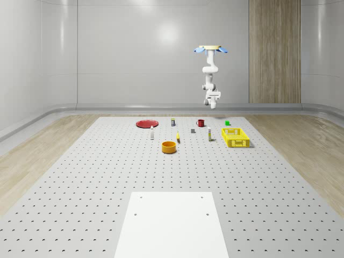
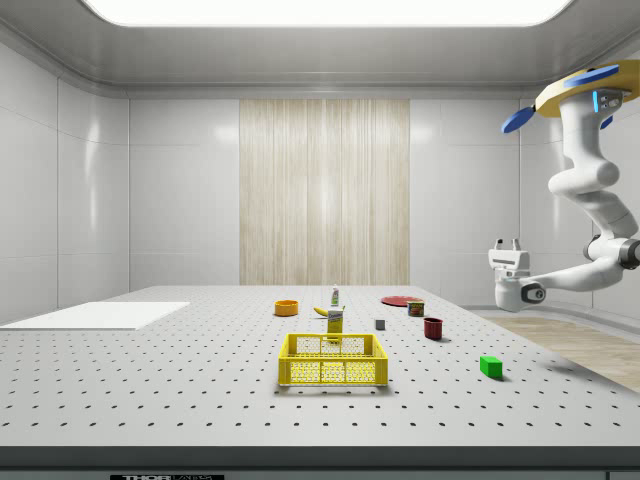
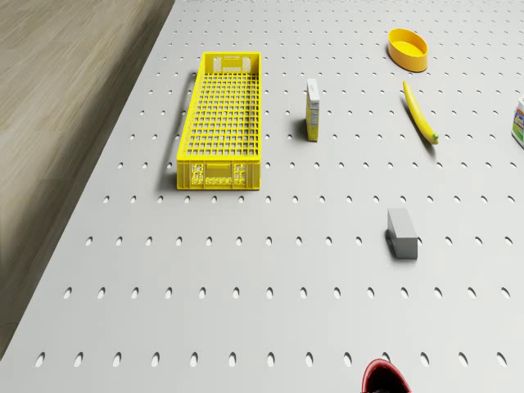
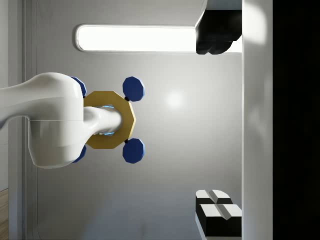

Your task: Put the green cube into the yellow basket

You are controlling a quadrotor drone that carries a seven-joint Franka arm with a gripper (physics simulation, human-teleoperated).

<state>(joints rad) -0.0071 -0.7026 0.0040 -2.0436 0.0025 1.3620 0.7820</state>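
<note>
Cube [image 2: 490, 366] sits on the surface [image 2: 150, 390] near the basket [image 2: 333, 360]; we judge it light, rigid, graspable across flat sides, while our drone [image 1: 210, 49] hovers high, pincer [image 2: 508, 243] open, empty

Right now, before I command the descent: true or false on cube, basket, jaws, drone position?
1. The green cube is in the yellow basket. False: it lies on the table, apart from the basket.
2. The drone hovers high above the table. True.
3. The jaws are shut on the cube. False: they stand open in the air, holding nothing.
4. A banana lies near the orange bowl. True.
</note>
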